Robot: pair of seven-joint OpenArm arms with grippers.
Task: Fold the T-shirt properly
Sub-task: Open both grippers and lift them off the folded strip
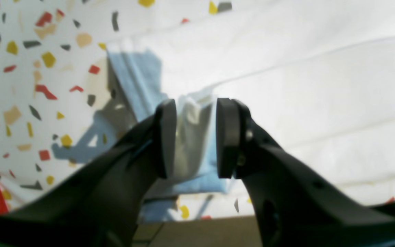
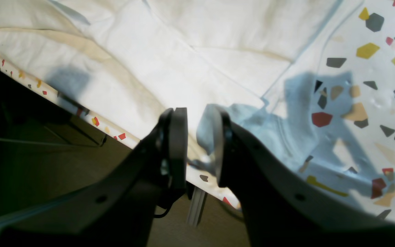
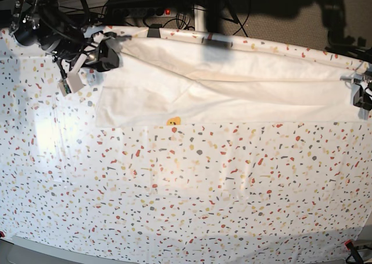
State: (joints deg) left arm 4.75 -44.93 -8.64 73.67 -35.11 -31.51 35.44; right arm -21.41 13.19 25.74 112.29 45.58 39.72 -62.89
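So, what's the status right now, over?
Left gripper open, T-shirt fold below jaws. Right gripper open at its edge. T-shirt lies as long band along far side of tablecloth. Nothing blocking.

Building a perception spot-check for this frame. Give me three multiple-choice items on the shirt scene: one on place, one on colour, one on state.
1. Where does the T-shirt lie on the tablecloth in the base view?
A. along the far edge
B. in the centre
C. along the near edge

2. What colour is the bit of print peeking out at the shirt's near edge?
A. green
B. yellow-orange
C. purple

3. How do the left gripper's jaws stand?
A. pressed shut
B. apart, with bunched cloth between them
C. apart, with nothing between them

Answers:
1 A: the white shirt stretches along the table's back edge, with bare speckled cloth in front.
2 B: a small yellow-orange patch shows there.
3 C: the left wrist view shows a gap between the pads with nothing in it, the folded white fabric lying below.
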